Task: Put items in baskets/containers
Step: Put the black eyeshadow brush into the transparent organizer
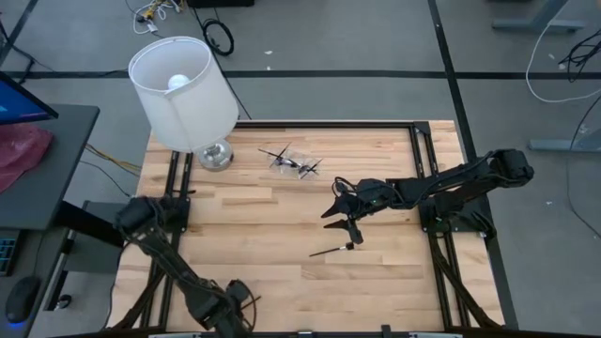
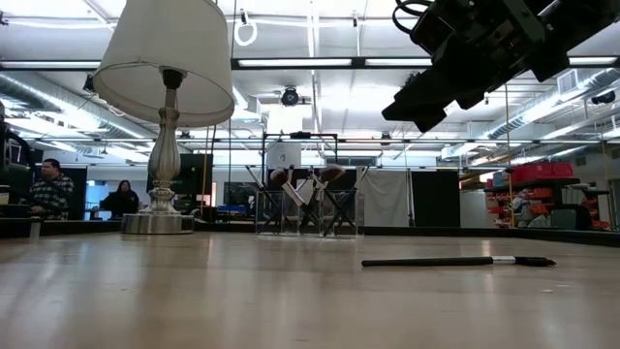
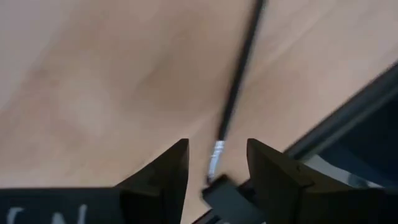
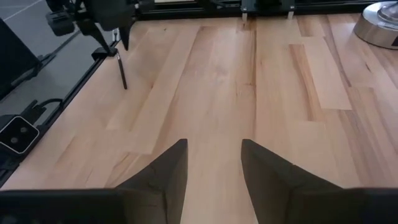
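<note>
left wrist view: left gripper [image 3: 216,163] at the near left table edge, fingers open above a thin makeup brush [image 3: 239,81] near its metal ferrule, handle pointing out over the wood. right gripper [image 1: 344,212] hovering right of centre, fingers spread, holding nothing. another brush [image 1: 332,250] lying loose on the table [image 1: 254,225] just near of it. clear container [image 1: 293,161] at the far middle, beside the lamp [image 1: 184,92], already bristling with brushes. looks light, stiff, slick and prone to rolling; best pinched mid-handle, away from soft bristles.

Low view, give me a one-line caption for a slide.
One makeup brush lies on the table; clear container beside a lamp.
</note>
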Available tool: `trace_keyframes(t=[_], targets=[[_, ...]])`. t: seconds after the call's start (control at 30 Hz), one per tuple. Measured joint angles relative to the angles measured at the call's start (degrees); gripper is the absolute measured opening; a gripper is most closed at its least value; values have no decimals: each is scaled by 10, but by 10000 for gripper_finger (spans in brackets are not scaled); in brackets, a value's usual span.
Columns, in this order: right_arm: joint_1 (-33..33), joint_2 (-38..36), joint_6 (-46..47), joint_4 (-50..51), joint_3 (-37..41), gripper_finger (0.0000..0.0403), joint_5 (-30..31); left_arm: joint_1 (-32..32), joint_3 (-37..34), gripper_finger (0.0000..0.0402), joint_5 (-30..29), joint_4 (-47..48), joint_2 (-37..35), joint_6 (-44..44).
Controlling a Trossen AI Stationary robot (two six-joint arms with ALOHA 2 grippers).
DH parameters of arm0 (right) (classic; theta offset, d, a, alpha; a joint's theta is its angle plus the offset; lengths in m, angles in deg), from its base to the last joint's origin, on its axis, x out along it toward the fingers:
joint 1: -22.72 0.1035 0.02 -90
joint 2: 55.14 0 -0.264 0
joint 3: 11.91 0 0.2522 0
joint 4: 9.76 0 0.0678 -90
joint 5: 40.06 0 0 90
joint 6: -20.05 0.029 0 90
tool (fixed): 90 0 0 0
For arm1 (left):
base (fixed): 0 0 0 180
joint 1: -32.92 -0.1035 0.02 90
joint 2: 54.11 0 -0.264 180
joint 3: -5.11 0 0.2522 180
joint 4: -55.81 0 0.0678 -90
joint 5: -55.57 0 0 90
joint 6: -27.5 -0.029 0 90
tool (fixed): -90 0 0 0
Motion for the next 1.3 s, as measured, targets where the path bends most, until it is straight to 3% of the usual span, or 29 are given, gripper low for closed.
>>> trace_keyframes(t=[0.37, 0.5, 0.67, 0.87, 1.0, 1.17, 1.3], targets=[[0, 0, -17, -5, 0, 155, 0, 6, 3, 161, 17, -13, 57, -44], [0, 0, -16, -7, 0, 155, 0, -4, 3, 118, 17, -6, 63, -84], [0, 0, -15, -22, 0, 155, 0, -34, 3, 21, 32, -7, 65, -142], [6, 10, -70, -25, 0, 155, -2, -93, 2, 20, 20, -6, 66, -220], [29, 55, -115, -50, 1, 155, -26, -144, 2, 9, 4, -4, 66, -303], [59, 156, -140, -192, 0, 155, -31, -207, 1, 11, -19, -3, 66, -413], [64, 245, -105, -287, -24, 155, -32, -248, 1, 21, -24, -6, 66, -488]])
